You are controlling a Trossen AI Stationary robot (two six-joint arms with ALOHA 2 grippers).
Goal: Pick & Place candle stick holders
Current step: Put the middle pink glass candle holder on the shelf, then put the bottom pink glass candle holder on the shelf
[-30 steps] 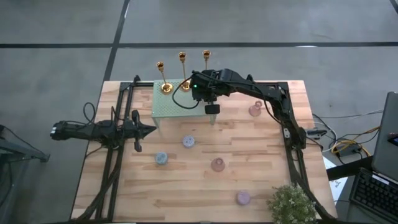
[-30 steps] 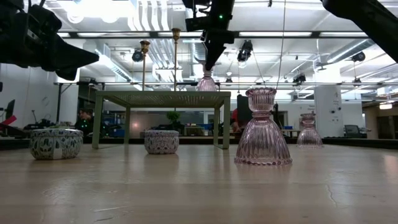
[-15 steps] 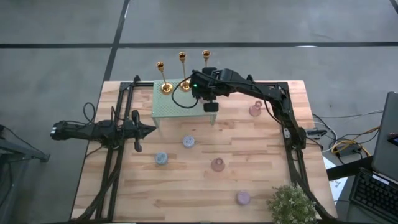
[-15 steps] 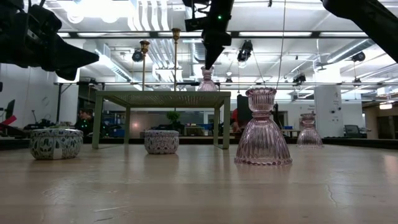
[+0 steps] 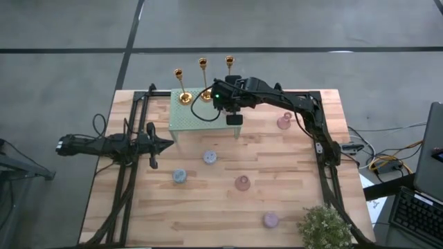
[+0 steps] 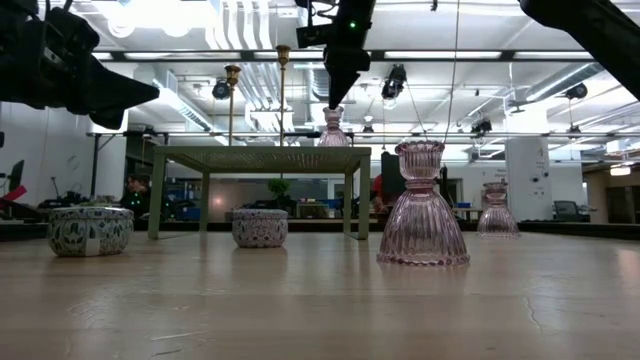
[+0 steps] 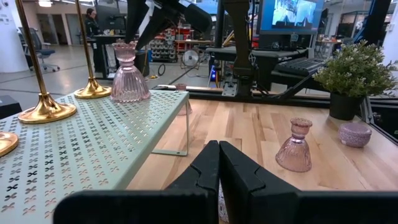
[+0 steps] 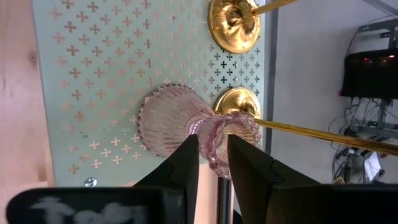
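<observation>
A wooden bench seen from above, with a pale green perforated rack in the upper middle of the frame. Three gold candlesticks stand along the rack's far edge.

The right end effector hangs over the rack's right end, its fingers spread a little to either side of the neck of a pink glass holder. The holder's base sits flat on the rack, just beside a gold candlestick base. The fingers look released, or barely touching; no firm grip shows.

The left end effector waits at the left of the overhead frame, fingers clenched together and grasping nothing.

On the bench, two more pink glass holders stand right of centre and at upper right. Three small round holders lie across the middle and lower part.

To finish this placement well, the right end effector should likely open a touch wider and rise straight up. Any sideways drift could tip the glass holder or knock the candlestick beside it.
</observation>
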